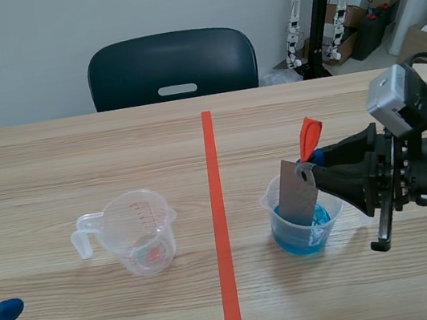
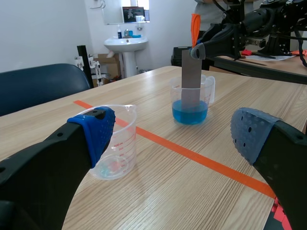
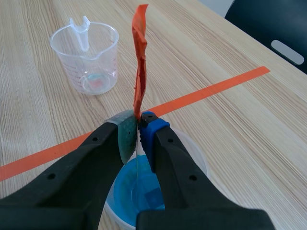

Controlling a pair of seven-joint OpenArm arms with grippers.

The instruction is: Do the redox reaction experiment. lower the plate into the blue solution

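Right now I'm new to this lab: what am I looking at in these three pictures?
Two black robot arms stand at a wooden table. One picture looks across it from between the arms; the other two come from a camera on each wrist. The right gripper pinches an orange strip from which a grey plate hangs, its lower end in a cup of blue solution. The left gripper is open and empty. A clear measuring cup stands across the tape line.
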